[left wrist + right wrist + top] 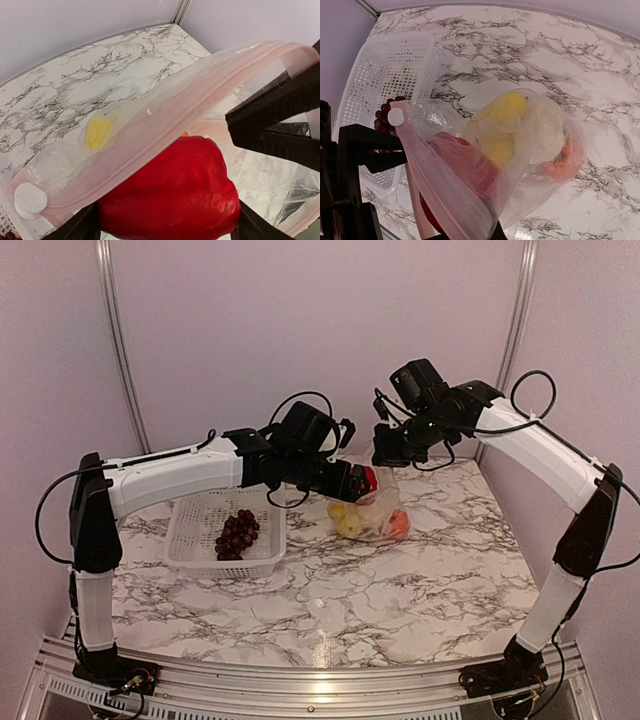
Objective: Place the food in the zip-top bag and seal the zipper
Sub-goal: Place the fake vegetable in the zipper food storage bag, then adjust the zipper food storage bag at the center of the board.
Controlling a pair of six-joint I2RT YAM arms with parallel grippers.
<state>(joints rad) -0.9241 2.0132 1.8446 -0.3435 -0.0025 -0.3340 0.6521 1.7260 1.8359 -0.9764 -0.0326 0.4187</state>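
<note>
My left gripper [362, 483] is spread wide around the red pepper [170, 195] and holds it at the mouth of the zip-top bag [378, 508]. The pepper also shows red through the plastic in the right wrist view [462, 167]. My right gripper [386, 453] is shut on the bag's upper edge and holds the bag hanging, its bottom on the table. The pinkish zipper [165, 107] crosses over the pepper, with the white slider tab [30, 200] at its left end. Inside the bag are yellow pieces [502, 117], a whitish piece [547, 127] and the orange fruit [567, 155]. The grape bunch [237, 533] lies in the basket.
The white slotted basket [195, 530] stands on the marble table [400, 600] left of the bag, under my left arm. Pale lavender walls close the back and sides. In the left wrist view the right gripper's dark fingers [280, 120] are close on the right.
</note>
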